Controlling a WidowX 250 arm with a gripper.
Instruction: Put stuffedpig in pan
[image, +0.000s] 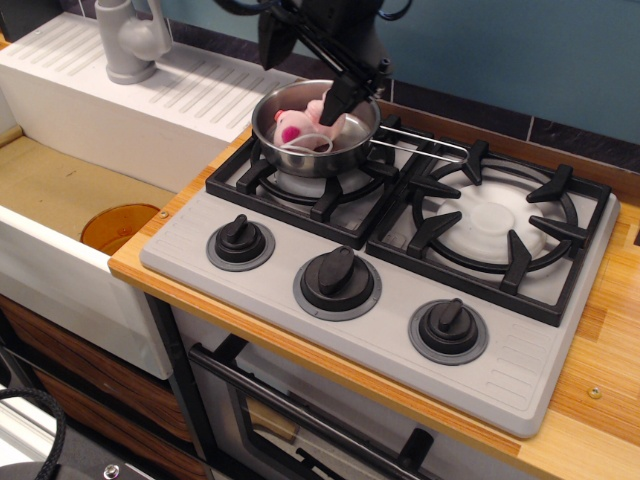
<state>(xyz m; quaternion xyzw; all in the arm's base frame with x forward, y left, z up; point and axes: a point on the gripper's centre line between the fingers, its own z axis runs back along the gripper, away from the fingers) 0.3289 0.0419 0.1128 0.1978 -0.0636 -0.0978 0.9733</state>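
Observation:
The stuffedpig (301, 123), light pink with a darker pink snout, lies inside the pan with its white string loop (308, 146) resting in front of it. The pan (318, 163) is a round shiny steel pan on the back left burner, its wire handle (432, 146) pointing right. My black gripper (308, 72) hangs just above the pan's back rim. It is open, with one finger (339, 98) reaching down beside the pig and not holding it.
The grey stove has black grates (494, 225) and three black knobs (336, 279) along its front. A white sink (60, 190) with an orange bowl in it and a grey faucet (130, 40) is at the left. Wooden counter (598, 380) borders the stove.

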